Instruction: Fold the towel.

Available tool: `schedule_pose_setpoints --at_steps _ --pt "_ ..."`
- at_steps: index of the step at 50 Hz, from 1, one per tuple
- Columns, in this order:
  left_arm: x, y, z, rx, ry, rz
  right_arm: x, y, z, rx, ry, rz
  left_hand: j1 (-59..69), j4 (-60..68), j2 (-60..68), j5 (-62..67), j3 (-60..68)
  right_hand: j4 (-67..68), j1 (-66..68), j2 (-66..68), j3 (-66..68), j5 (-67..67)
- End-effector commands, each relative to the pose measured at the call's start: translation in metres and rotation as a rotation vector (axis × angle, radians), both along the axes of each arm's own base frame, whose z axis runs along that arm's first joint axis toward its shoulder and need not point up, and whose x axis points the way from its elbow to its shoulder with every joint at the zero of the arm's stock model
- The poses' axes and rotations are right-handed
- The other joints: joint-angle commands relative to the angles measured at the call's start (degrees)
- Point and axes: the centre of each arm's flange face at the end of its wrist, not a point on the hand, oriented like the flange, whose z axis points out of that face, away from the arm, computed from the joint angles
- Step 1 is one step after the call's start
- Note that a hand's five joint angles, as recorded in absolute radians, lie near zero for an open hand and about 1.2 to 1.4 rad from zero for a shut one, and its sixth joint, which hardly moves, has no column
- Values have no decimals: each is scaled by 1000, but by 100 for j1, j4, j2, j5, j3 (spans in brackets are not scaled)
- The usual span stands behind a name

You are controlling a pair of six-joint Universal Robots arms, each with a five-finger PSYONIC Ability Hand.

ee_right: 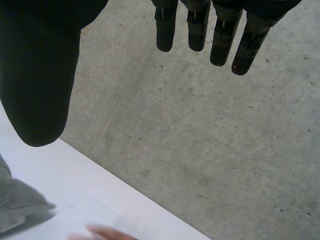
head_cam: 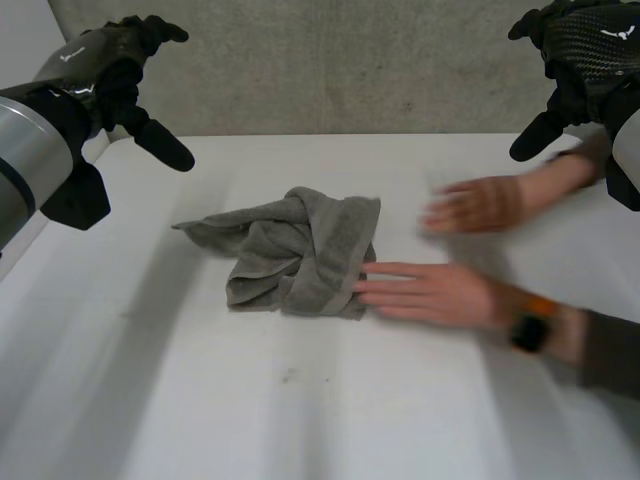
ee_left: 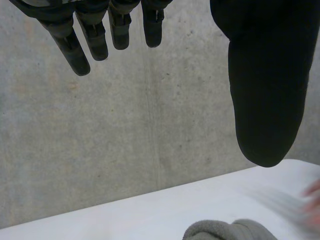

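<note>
Table (head_cam: 300, 420): white, grey towel (head_cam: 300, 250) bunched, person's hands (head_cam: 430, 295) alongside
Robot: left hand (head_cam: 120, 70), right hand (head_cam: 580, 50) raised, spread, empty
Tip: flatten towel before folding

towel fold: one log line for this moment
towel: crumpled heap | left hand: open, raised, off towel | right hand: open, raised | person's hand: fingertips at towel edge

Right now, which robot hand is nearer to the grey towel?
The left. The left hand hangs open above the table's far-left part, just beyond the towel's left corner. The right hand, open too, hangs at the far right, with a person's hands between.
</note>
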Motion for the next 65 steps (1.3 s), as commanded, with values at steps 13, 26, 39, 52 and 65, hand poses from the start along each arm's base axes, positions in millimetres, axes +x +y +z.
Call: schedule_pose_setpoints --at_steps 13,26,39,52,65 --pt "-23 -73 -91 73 -232 -6 30 -13 -55 163 71 185 37 99 115 -112 111 -341 -232 -314 -221 -279" --pt "-39 -127 -184 159 -311 -18 82 -11 -139 340 106 326 356 418 434 208 431 -341 -232 -314 -221 -279" --pt "-46 -147 -224 119 -456 -40 136 -13 -204 272 95 427 5936 5999 6015 5788 6011 -341 -232 -314 -221 -279" --pt "-42 -119 -173 79 -437 -35 161 -38 -255 180 235 406 6981 7044 7060 6833 7056 6244 6353 6271 6364 6306" --pt "-19 -38 -83 -2 -405 -37 90 -70 -77 -58 42 159 6981 7044 7060 6833 7056 6659 6768 6686 6779 6721"
